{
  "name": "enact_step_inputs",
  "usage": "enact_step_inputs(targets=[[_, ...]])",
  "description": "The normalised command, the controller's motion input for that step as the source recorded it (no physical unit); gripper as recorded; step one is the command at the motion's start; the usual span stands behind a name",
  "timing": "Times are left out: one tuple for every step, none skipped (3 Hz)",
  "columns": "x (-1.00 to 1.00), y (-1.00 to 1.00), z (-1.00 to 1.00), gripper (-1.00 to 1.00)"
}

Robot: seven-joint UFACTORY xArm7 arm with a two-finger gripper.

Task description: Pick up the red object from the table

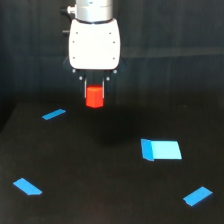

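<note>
The red object [94, 97] is a small bright red-orange stubby block held between the dark fingers of my gripper [94, 90]. It hangs well above the black table [100, 170], with nothing touching its underside. My gripper is shut on it, below the white wrist housing at the top centre of the exterior view. The upper part of the block is in view between the fingers.
Flat blue pieces lie on the table: a thin strip [54, 114] at the exterior view's left, a larger rectangle [161, 149] at the right, one [27, 186] at the lower left and one [198, 196] at the lower right.
</note>
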Motion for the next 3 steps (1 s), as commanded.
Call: enact_step_inputs(targets=[[0.00, -0.04, 0.26, -1.00], [-0.01, -0.07, 0.21, -1.00], [-0.02, -0.13, 0.11, -0.91]])
